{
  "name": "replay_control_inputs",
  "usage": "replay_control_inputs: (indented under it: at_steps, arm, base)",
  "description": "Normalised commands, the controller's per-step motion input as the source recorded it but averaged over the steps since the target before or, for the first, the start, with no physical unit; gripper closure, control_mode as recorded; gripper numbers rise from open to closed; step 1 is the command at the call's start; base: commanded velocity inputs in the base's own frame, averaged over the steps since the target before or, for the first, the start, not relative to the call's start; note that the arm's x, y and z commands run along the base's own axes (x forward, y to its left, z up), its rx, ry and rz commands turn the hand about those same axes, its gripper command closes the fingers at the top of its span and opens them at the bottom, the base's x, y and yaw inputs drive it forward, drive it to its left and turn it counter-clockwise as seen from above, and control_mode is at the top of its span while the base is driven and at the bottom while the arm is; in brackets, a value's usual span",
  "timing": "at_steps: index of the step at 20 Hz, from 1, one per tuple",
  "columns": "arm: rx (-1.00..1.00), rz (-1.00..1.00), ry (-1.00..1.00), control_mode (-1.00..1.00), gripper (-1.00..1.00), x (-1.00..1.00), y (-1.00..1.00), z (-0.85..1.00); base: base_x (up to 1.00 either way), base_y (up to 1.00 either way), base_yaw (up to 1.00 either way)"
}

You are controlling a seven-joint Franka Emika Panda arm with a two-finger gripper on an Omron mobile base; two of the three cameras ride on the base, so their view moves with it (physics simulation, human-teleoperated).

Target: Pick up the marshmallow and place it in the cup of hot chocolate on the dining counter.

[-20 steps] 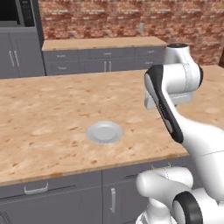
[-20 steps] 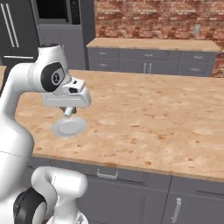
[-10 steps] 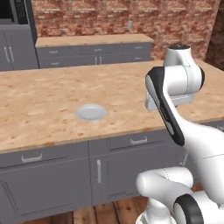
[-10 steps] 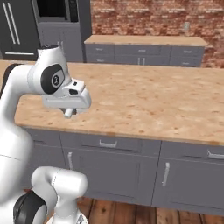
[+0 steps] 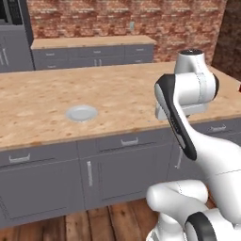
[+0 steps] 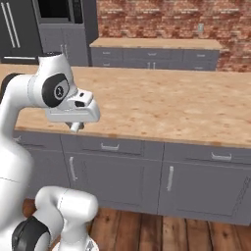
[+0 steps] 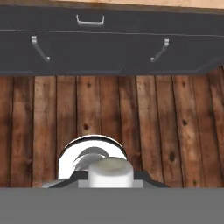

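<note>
A tiny white marshmallow (image 7: 110, 169) sits between the dark fingertips of my gripper (image 7: 110, 180), which is shut on it. From the right base view the gripper (image 6: 75, 127) hangs under the white hand, level with the front edge of the dining counter (image 6: 162, 105), out over the floor. On the counter (image 5: 42, 94) lies a flat round grey plate (image 5: 81, 113), left of the arm. A red sliver (image 5: 238, 87) shows on the counter at the far right edge of the left base view; it is too cut off to tell whether it is the cup.
Below the hand lie brown floor planks (image 7: 144, 113). Dark grey cabinet fronts (image 7: 109, 48) with silver handles run along the counter's near side. Narrower grey cabinets (image 5: 92, 54) stand against the brick wall, and a dark oven column (image 6: 61, 22) at the left.
The base has driven back from the counter and sideways, so the whole scene has shifted and the cabinet fronts and floor have come into view. The arm holds its pose and the gripper stays shut.
</note>
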Motion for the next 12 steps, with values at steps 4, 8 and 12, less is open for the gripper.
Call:
replay_control_inputs:
  at_steps: [4, 8, 12]
  arm:
    - [0.00, 0.00, 0.00, 1.00, 1.00, 0.00, 0.00, 0.00]
    - [0.00, 0.00, 0.00, 1.00, 1.00, 0.00, 0.00, 0.00]
    - [0.00, 0.00, 0.00, 1.00, 1.00, 0.00, 0.00, 0.00]
  base:
    - [0.00, -1.00, -0.01]
    - [0.00, -1.00, -0.01]
    - [0.03, -1.00, 0.00]
